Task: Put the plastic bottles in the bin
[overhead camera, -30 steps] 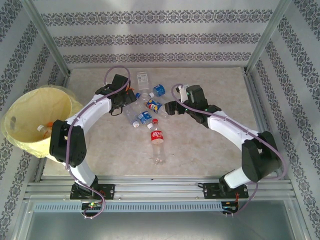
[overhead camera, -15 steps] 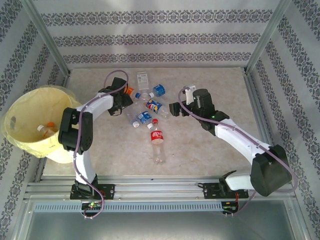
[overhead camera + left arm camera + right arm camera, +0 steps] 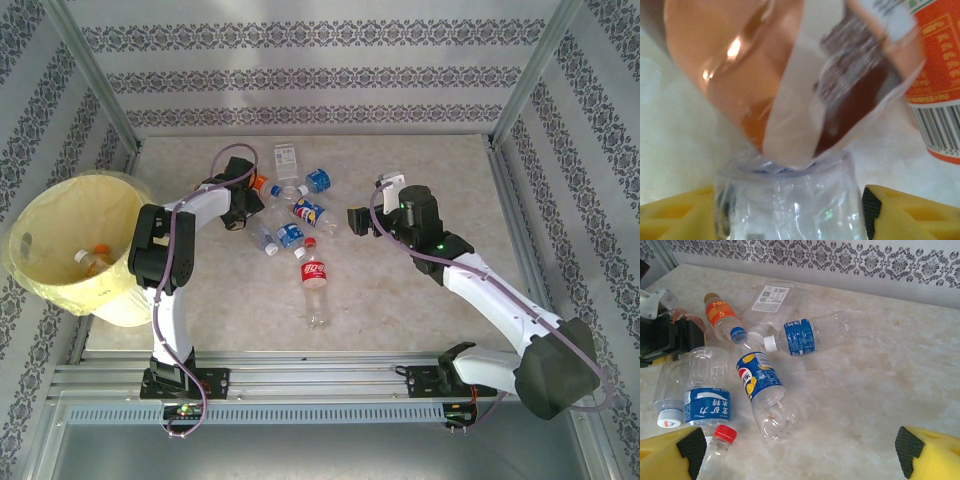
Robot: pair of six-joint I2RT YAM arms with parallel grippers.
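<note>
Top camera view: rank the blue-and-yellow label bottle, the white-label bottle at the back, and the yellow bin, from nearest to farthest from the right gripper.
1. The blue-and-yellow label bottle, just left of the right gripper.
2. The white-label bottle, farther back and to the left.
3. The bin, at the far left, well beyond both bottles.

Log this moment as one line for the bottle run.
left hand: around clear bottle, grip unclear | right hand: open, beside bottle pile | bin: orange-capped bottle inside
</note>
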